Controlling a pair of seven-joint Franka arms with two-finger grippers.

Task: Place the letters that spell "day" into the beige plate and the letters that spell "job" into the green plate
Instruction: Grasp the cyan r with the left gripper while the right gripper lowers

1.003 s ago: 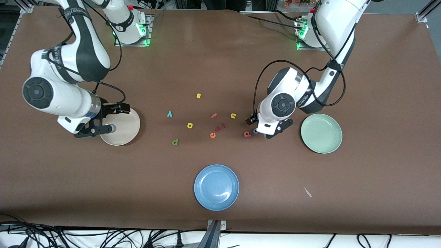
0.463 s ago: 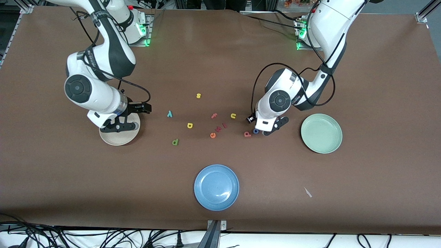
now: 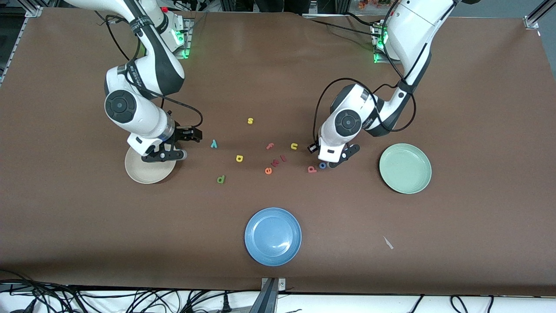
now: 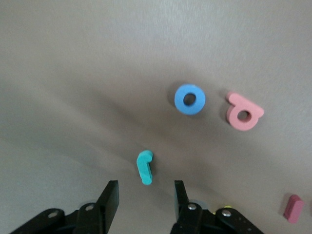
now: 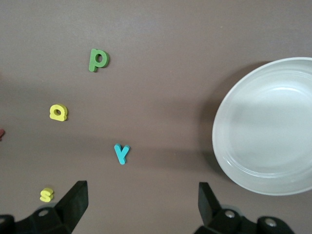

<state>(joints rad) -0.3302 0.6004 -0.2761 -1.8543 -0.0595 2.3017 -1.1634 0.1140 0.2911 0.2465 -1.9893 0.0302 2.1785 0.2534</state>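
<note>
Brown table (image 3: 478,108), scattered letters, left tool (image 4: 144,195) half-open near teal j (image 4: 145,166), right tool (image 5: 141,204) wide, both empty

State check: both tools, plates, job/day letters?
left tool: partly closed, empty, over teal j
right tool: open, empty, near teal y
beige plate: empty
green plate: empty
blue o, pink b, yellow a, green d: flat on table
</note>
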